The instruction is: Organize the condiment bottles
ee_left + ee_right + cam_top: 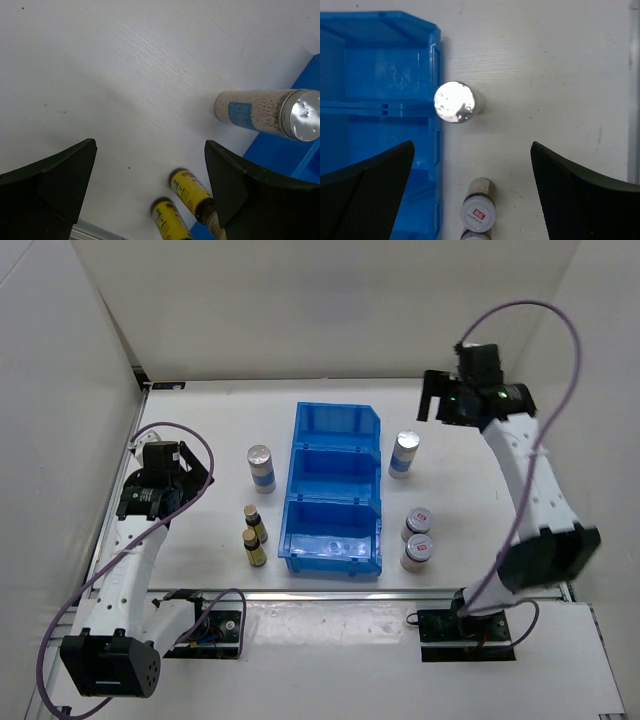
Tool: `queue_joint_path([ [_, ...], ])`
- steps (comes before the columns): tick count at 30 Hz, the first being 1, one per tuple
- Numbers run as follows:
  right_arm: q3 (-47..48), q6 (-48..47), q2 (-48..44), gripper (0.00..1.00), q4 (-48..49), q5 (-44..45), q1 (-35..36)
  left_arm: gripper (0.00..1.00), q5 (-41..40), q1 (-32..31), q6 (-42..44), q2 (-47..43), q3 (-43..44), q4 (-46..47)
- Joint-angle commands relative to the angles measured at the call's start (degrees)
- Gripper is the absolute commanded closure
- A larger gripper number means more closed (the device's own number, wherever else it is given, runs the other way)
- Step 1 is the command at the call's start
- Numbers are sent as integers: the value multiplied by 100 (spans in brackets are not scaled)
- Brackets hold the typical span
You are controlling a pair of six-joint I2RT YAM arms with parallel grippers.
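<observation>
Two silver-topped cylinders stand on either side of the blue bin (333, 490): one on the left (260, 467), one on the right (404, 454). Two amber bottles (254, 522) (254, 546) stand left of the bin's near end. Two white jars (417, 524) (417, 552) stand to its right. My left gripper (192, 476) is open and empty, left of the left cylinder (260, 112) and the amber bottles (192, 190). My right gripper (437, 398) is open and empty, high above the right cylinder (454, 102) and a jar (479, 212).
The bin has three compartments, all without bottles; it also shows in the right wrist view (380, 100) and the left wrist view (300, 150). White walls enclose the table at the left, back and right. Cables and arm bases sit along the near edge.
</observation>
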Motion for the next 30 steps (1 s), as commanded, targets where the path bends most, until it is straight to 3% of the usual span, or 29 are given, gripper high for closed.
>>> queue_joint_path([
  [1,630,-58,1012,0,-980,-161,426,0,160,-24,-63,-77,-23,3],
  [16,956,170,2835,0,-1078,-98,629,0,-402,-24,86,-183,91,3],
  [20,956,170,2896,9,-1078,148,629,0,-455,-24,86,-183,39,3],
  [23,1096,170,2827,29,-1201,148,629,0,-560,-24,139,-183,-14,3],
  [24,1175,222,2765,42,-1254,314,629,0,-560,-24,139,-235,-14,3],
  [30,1955,399,2018,75,-1254,781,769,0,-560,-24,244,-235,-67,3],
])
